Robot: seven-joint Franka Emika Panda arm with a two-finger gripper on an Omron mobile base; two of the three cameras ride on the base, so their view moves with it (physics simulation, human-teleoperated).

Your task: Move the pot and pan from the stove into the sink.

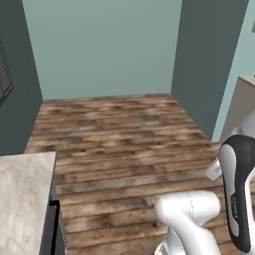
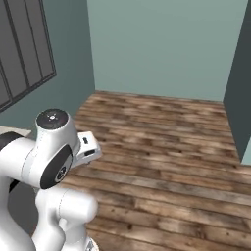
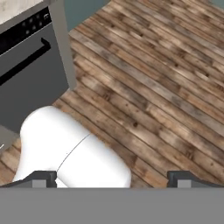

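hand view: tool [image 3: 112, 178] spread wide, holding nothing, over wooden floor [image 3: 166, 87].

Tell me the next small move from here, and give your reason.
Probably turn the base left toward the pale marbled counter. Both base views face bare wooden floor and teal walls, with no cookware ahead. The open gripper holds nothing, and the hand view shows a dark appliance front beside it.

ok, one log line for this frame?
gripper: open, empty, over wood floor | dark appliance front with bar handle beside it | marbled counter corner at left | task items: none reached
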